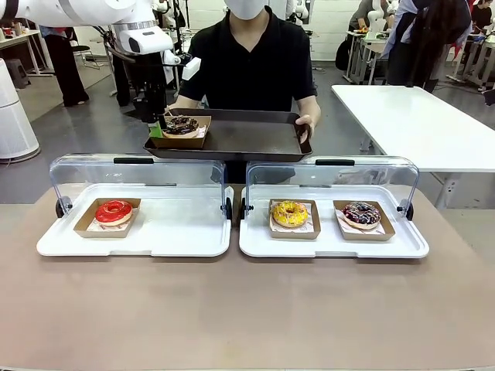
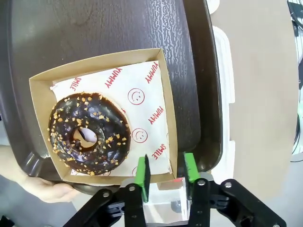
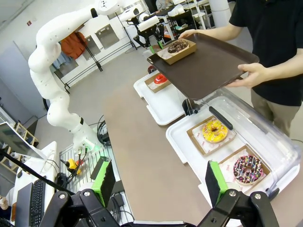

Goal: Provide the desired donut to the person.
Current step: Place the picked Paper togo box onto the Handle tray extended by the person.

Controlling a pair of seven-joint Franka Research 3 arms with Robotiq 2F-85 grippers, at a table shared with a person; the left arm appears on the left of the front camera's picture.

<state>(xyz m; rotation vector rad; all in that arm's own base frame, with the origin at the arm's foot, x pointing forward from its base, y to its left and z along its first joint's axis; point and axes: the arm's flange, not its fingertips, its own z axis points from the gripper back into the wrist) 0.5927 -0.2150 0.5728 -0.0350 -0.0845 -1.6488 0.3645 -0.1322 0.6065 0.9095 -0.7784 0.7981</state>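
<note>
The left gripper (image 2: 165,163) hangs over the left end of the brown tray (image 2: 94,28). Its green pads (image 2: 142,175) stand apart, one on each side of the near corner of a cardboard box (image 2: 94,60), and neither presses the box wall. The box sits flat on the tray and holds the chocolate donut (image 2: 106,123), which is flecked with nut crumbs. The donut lies on a white paper liner (image 2: 142,94) printed in red with "YUMMY", "SMILE" and small smiley faces.

The person (image 1: 247,62) holds the tray level with both hands beyond the far edge of the table, one hand (image 2: 42,189) under its left end.

Nearer on the table (image 1: 247,309), two white display trays with raised clear lids sit side by side. The left one (image 1: 178,236) carries a red-glazed donut (image 1: 114,210). The right one (image 1: 325,246) carries a yellow donut (image 1: 290,213) and, to its right, a dark donut with coloured sprinkles (image 1: 361,213); each donut is in its own cardboard box.

The right gripper (image 3: 159,175) hovers on the table's right side, its fingers spread wide with nothing between them.
</note>
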